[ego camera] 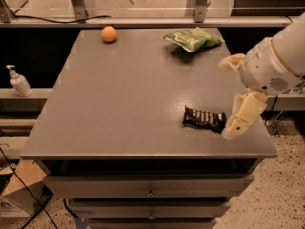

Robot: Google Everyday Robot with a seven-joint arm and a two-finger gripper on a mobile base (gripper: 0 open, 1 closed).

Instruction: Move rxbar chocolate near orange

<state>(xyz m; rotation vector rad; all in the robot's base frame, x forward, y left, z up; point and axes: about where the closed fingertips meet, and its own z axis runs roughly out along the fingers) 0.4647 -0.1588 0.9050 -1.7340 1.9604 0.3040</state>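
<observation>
The rxbar chocolate (204,119), a flat black wrapper with white lettering, lies on the grey table (124,104) near its front right corner. The orange (109,34) sits at the far left back of the table, far from the bar. My gripper (228,99) hangs over the table's right edge, just right of the bar. It is open and empty. One cream finger (240,117) points down beside the bar's right end. The other finger (231,62) sticks out higher up.
A green crinkly chip bag (193,38) lies at the back right of the table. A soap dispenser (19,82) stands on a ledge to the left. Drawers sit under the table front (150,187). A railing runs behind the table.
</observation>
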